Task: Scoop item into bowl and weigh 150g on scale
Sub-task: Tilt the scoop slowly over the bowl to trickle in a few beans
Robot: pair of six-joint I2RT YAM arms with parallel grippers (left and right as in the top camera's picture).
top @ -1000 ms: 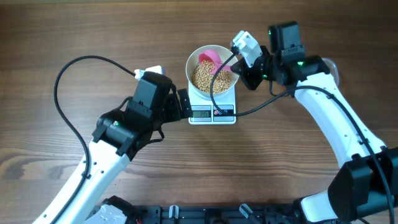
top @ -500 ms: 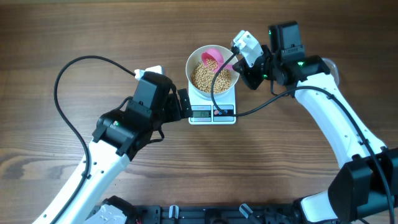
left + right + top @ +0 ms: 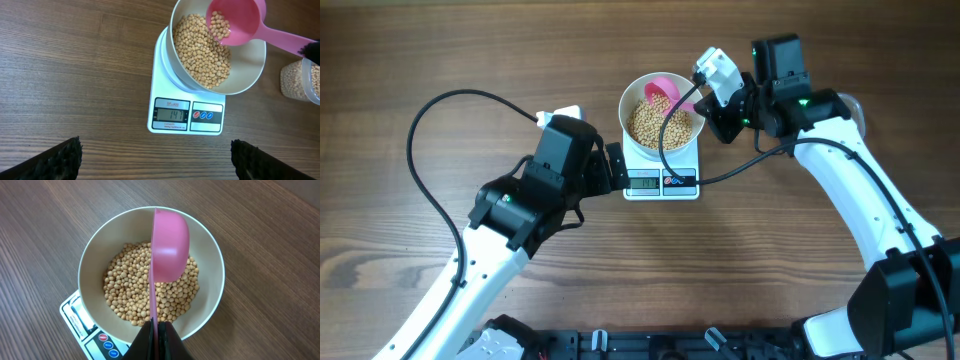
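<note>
My right pincer (image 3: 156, 331) was clamped on the handle of the pink scoop (image 3: 234, 22), which was over the white bowl (image 3: 250, 75). The beans (image 3: 200, 50) lay in the bowl on the scale (image 3: 159, 70). My left pincer (image 3: 156, 159) gaped open above the surface (image 3: 60, 75).

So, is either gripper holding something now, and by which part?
The right gripper holds the pink scoop by its handle. The left gripper is open and holds nothing.
</note>
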